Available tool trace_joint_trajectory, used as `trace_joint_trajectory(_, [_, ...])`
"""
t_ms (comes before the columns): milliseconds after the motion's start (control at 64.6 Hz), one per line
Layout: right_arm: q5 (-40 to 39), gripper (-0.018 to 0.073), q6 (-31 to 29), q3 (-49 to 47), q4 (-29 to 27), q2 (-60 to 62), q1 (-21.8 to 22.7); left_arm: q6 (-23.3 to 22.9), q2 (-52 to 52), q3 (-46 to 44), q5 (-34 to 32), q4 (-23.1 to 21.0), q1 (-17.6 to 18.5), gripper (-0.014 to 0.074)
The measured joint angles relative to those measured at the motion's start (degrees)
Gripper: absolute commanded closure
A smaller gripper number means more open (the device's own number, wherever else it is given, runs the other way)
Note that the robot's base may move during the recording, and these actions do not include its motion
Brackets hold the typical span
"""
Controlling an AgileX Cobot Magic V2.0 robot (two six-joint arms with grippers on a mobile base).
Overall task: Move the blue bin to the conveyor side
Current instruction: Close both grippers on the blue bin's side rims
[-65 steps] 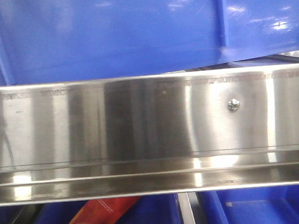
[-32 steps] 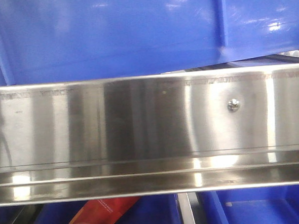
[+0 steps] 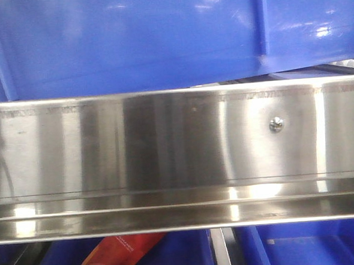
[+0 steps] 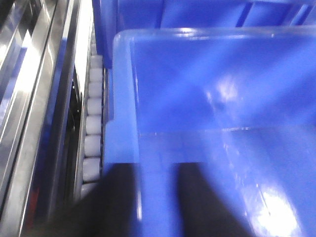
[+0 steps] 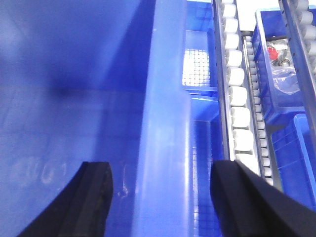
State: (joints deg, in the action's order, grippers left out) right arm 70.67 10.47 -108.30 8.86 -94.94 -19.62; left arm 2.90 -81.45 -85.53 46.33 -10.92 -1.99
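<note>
The blue bin [image 3: 135,39] fills the top of the front view, its bottom edge just above the conveyor side rail [image 3: 165,139], a shiny steel band with screw heads. In the left wrist view my left gripper [image 4: 155,202] straddles the bin's [image 4: 207,89] left wall, one dark finger [image 4: 113,202] outside and one inside, closed on the wall. The rail [image 4: 29,98] runs along the left there. In the right wrist view my right gripper [image 5: 168,197] is wide open astride the bin's [image 5: 64,74] right wall, with gaps on both sides.
White rollers [image 4: 93,118] lie between bin and rail; more rollers [image 5: 237,94] run right of the bin. Another blue bin [image 4: 207,12] stands behind. Lower-tier blue bins [image 3: 304,248], a red packet [image 3: 118,256] and a small bin of parts [image 5: 281,64] lie below.
The blue bin has shifted slightly in the front view: its glossy highlights have slid a little to the left. The rail has not moved.
</note>
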Motion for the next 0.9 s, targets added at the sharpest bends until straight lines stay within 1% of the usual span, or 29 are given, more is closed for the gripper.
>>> trace_joint_trajectory(46, [0.0, 0.0239, 0.0, 0.0, 0.0, 0.0, 0.0, 0.0, -0.1, 0.0, -1.0, 0.0, 0.0, 0.022])
trace_joint_trajectory(139, [0.0, 0.0239, 0.0, 0.0, 0.0, 0.0, 0.0, 0.0, -1.2, 0.0, -1.7, 0.0, 0.0, 0.0219])
trace_joint_trajectory(480, [0.0, 0.0239, 0.1, 0.0, 0.0, 0.0, 0.0, 0.0, -4.5, 0.0, -0.7, 0.0, 0.0, 0.0279])
trace_joint_trajectory(897, [0.0, 0.0239, 0.1, 0.0, 0.0, 0.0, 0.0, -0.1, -5.7, 0.0, 0.2, 0.0, 0.0, 0.0279])
